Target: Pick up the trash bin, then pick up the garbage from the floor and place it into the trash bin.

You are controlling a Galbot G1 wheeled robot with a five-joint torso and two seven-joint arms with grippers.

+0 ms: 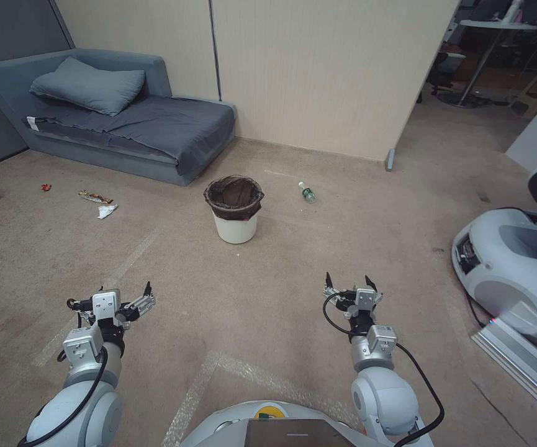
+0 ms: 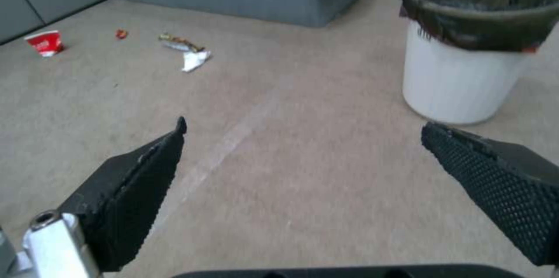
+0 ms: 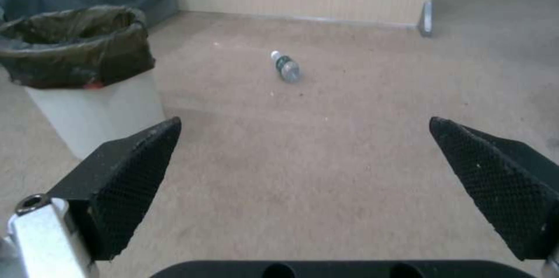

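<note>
Bag-lined trash bin upright on floor; both grippers' jaws spread

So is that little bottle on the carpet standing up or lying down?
Lying down. The bottle rests on its side on the floor, beside the upright trash bin.

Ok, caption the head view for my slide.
Both open grippers, left and right, hover above carpet facing the lined trash bin; bottle beside it.
</note>
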